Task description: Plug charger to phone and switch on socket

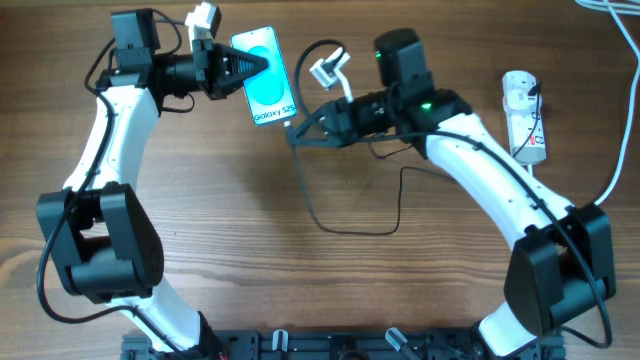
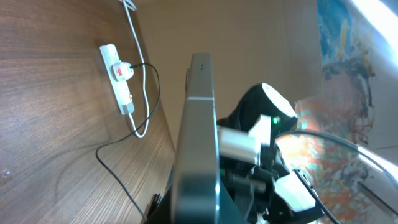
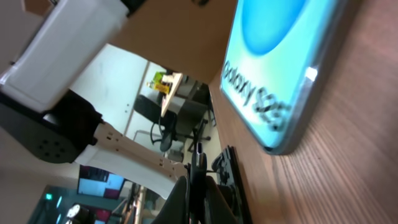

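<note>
The phone (image 1: 268,90) with its turquoise-and-white "Galaxy S25" screen is held up in the air at the back centre; my left gripper (image 1: 243,70) is shut on its left edge. In the left wrist view the phone (image 2: 199,143) shows edge-on. My right gripper (image 1: 298,132) is shut on the charger plug (image 3: 198,158), just off the phone's bottom right corner; the phone's lower end (image 3: 273,81) shows at the upper right of the right wrist view. The black charger cable (image 1: 350,228) loops over the table toward the socket (image 1: 524,115), a white strip with a red switch, at the right, also seen in the left wrist view (image 2: 118,78).
A thick white cord (image 1: 625,120) runs from the socket area along the right edge of the wooden table (image 1: 240,260). The arm bases stand at the front edge.
</note>
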`<state>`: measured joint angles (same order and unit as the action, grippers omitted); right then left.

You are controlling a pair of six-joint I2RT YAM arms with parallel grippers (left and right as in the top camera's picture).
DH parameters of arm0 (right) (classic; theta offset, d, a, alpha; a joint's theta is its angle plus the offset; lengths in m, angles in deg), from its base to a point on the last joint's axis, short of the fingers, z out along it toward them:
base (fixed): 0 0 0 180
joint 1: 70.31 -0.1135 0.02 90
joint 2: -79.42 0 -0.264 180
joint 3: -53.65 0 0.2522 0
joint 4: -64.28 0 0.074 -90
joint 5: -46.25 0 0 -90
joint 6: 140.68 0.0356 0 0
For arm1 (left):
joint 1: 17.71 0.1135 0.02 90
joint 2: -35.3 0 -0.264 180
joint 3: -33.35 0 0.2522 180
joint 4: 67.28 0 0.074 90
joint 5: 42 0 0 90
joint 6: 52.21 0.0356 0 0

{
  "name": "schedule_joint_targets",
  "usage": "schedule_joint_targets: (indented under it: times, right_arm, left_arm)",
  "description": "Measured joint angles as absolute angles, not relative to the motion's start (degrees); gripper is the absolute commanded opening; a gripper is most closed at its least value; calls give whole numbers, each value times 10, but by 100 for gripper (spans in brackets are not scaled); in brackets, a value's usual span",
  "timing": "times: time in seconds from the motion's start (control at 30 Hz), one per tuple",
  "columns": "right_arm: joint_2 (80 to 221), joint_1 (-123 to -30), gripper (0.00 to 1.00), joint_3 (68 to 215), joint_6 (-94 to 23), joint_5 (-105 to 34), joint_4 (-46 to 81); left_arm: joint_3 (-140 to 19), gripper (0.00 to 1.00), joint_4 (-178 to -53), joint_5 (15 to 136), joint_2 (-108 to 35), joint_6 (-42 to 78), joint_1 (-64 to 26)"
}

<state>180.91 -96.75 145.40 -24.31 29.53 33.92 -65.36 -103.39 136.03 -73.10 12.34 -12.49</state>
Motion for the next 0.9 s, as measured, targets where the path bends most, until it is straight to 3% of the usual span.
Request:
schedule_joint_targets:
  times: [0.9]
  right_arm:
    - [1809, -966, 4, 1446, -205, 247, 367]
  left_arm:
    - [-654, 4, -997, 1357, -731, 72, -149]
